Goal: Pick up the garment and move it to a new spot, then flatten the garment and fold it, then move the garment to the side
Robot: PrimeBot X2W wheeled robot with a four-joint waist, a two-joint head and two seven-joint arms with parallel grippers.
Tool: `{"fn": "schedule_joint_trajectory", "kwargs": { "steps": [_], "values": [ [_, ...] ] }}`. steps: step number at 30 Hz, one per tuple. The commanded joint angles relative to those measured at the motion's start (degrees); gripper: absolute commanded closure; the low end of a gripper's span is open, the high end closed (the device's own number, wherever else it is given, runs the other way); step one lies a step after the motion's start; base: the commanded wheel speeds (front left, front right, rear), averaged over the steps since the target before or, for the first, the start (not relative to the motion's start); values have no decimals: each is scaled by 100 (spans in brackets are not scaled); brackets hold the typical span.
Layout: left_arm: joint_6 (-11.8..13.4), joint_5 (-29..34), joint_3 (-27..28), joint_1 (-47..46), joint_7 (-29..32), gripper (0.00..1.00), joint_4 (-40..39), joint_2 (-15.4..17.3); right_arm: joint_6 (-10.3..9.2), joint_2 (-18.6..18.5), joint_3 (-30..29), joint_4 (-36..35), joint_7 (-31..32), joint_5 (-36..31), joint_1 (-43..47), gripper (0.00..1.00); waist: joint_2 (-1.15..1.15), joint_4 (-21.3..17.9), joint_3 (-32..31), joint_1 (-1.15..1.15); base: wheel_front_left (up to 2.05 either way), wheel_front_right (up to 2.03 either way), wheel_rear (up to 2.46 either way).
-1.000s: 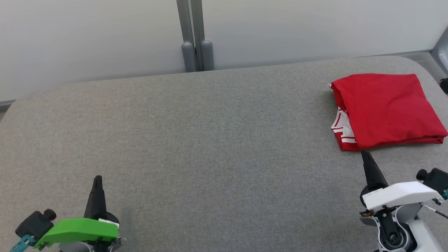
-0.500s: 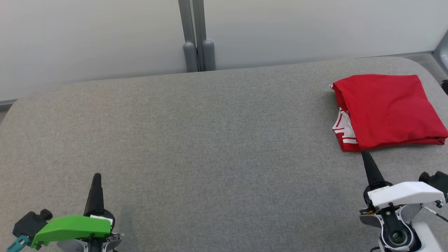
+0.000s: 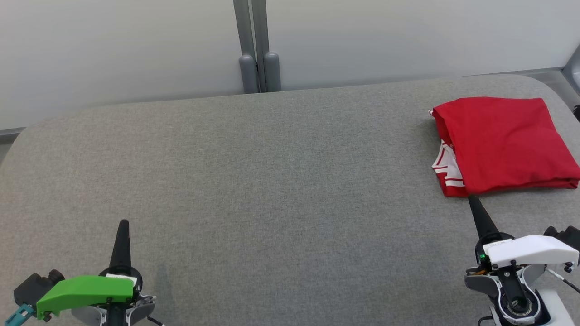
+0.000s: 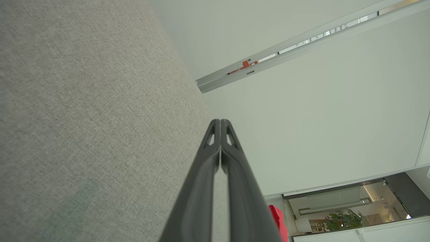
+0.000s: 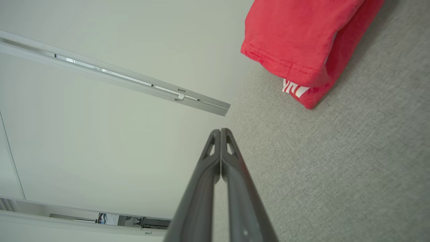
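Camera shifted slightly; garment's (image 3: pixel 503 140) near right corner is cut off.

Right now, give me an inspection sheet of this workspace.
Surface: grey fabric-covered table, rounded corners.
Job's things: folded red garment with white stripes, lying at the far right, unheld.
Clutter: nothing seen.
Grippers: left gripper, fingers shut, near left; right gripper, fingers shut, tip just short of the garment.
Cables: thin cable beside the right wrist.
Surroundings: pale wall panels, grey upright post between them.
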Motion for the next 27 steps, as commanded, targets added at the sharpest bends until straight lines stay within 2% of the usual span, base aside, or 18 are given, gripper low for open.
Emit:
{"fn": "schedule_joint_trajectory", "kwargs": {
  "steps": [1,27],
  "values": [
    [-11,-132,36,-128,42,100,-68,14,1,10,-43,-67,46,132,-9,100,0,3,-1,0,0,0,0],
    [-15,-1306,141,-216,373,100,-77,7,1,188,-269,-104,377,1192,25,100,0,60,-14,0,0,0,0]
  ]
}}
